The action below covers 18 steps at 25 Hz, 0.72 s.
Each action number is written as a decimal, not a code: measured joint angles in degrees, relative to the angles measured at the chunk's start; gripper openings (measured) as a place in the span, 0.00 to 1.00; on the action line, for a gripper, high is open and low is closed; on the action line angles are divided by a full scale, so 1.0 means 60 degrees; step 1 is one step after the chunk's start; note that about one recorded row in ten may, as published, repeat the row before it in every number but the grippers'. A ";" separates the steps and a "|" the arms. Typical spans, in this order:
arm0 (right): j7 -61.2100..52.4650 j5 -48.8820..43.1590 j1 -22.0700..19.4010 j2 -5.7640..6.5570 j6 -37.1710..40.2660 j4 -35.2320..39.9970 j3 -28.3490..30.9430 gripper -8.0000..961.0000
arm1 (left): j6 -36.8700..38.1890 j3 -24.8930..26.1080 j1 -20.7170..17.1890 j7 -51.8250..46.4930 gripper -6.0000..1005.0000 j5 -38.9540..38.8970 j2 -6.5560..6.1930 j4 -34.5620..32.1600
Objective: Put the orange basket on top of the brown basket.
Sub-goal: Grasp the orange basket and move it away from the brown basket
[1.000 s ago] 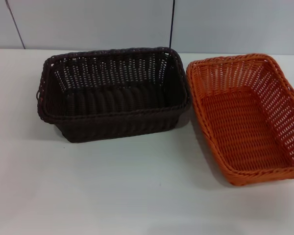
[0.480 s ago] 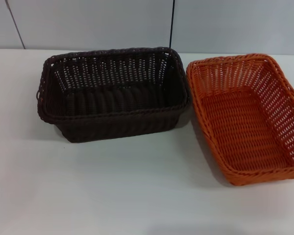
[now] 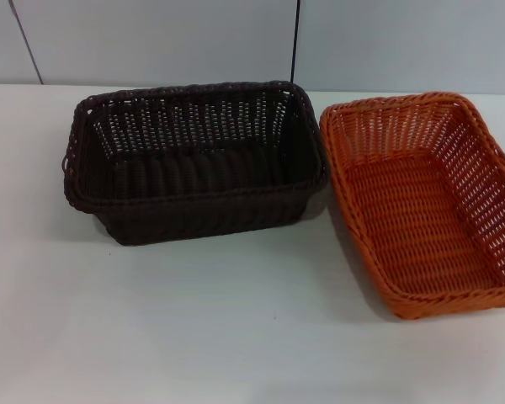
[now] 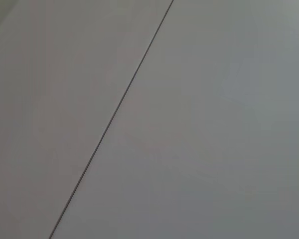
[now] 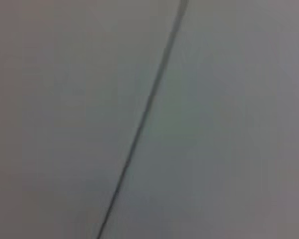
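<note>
Jaws: neither the left nor the right pair appears in any of the 3 views, so their state cannot be told; both wrist views show only a plain grey panel crossed by 1 thin dark seam. No arm enters the head view. The orange basket sits upright on the white surface, to the robot's right, its far-left rim just beside the brown basket, possibly touching; contact cannot be confirmed. The brown basket stands upright and holds nothing. Judgement: 0 steps done. Remaining: reach, grip the orange rim, lift, carry left, set it on the brown basket.
</note>
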<state>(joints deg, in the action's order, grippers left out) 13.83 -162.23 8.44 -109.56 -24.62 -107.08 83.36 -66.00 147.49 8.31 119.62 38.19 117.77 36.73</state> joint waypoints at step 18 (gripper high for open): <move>0.8611 0.5003 0.6419 -0.0657 -1.1091 0.4009 0.5022 0.70 | 0.0474 0.0034 0.0400 0.0021 0.51 -0.0070 0.0012 0.0013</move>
<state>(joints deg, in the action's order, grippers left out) 65.49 -132.21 46.95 -113.51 -91.17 -83.02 113.49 -63.16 147.69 10.71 119.74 37.77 117.85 36.81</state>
